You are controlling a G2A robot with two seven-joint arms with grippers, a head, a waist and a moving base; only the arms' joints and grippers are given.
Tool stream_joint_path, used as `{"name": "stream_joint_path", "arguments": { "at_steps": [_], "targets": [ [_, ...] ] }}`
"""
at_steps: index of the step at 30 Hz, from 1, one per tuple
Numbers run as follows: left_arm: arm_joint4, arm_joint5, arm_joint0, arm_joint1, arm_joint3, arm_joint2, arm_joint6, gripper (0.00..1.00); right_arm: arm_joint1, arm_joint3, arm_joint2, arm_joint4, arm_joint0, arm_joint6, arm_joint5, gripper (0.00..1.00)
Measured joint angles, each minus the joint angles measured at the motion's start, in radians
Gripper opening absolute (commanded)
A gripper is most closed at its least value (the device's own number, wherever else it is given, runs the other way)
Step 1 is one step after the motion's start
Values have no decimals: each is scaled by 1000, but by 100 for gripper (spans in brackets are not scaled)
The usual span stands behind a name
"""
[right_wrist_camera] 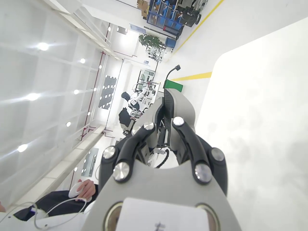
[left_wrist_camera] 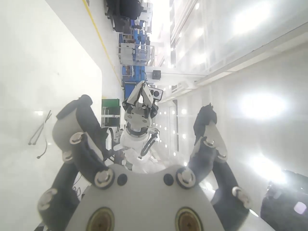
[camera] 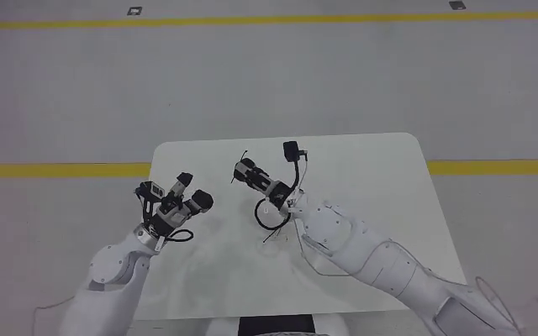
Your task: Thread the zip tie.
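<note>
My right gripper (camera: 240, 172) is raised over the middle of the white table (camera: 370, 168), shut on a thin black zip tie (camera: 244, 158). In the right wrist view the zip tie (right_wrist_camera: 172, 73) curves out past the closed fingertips (right_wrist_camera: 168, 97), ending in its small head. My left gripper (camera: 194, 190) is to its left, a short gap away, facing it with its fingers spread and nothing between them. The left wrist view shows these open fingers (left_wrist_camera: 81, 106) framing the right gripper (left_wrist_camera: 142, 86), whose tip pinches the tie.
Two or three loose zip ties (left_wrist_camera: 39, 128) lie on the table (left_wrist_camera: 48, 73) beneath and beside the right arm. A yellow floor line (camera: 67, 170) runs behind the table.
</note>
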Motion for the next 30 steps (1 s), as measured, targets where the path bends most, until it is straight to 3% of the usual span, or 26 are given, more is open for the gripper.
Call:
{"name": "stream_joint_path", "arguments": {
  "at_steps": [12,14,18,22,27,30],
  "targets": [
    [-11,4,-2,-1,-2,7,4,100,-1,-3,4,0,-6,-6,4,0],
    [-49,2,-6,-5,-1,22,21,100,-7,-11,14,-11,-22,-38,36,0],
    [-20,-60,-12,-12,8,58,71,100,-28,-28,13,-30,-48,-119,116,0],
    [-3,-94,-27,-18,31,96,97,100,-54,-35,0,-51,-62,-179,179,0],
    [5,-99,-50,-27,39,126,145,100,-87,-31,-9,-50,-80,-234,222,0],
    [4,-99,-51,-28,37,126,149,100,-90,-29,-8,-50,-81,-241,226,0]
  ]
}}
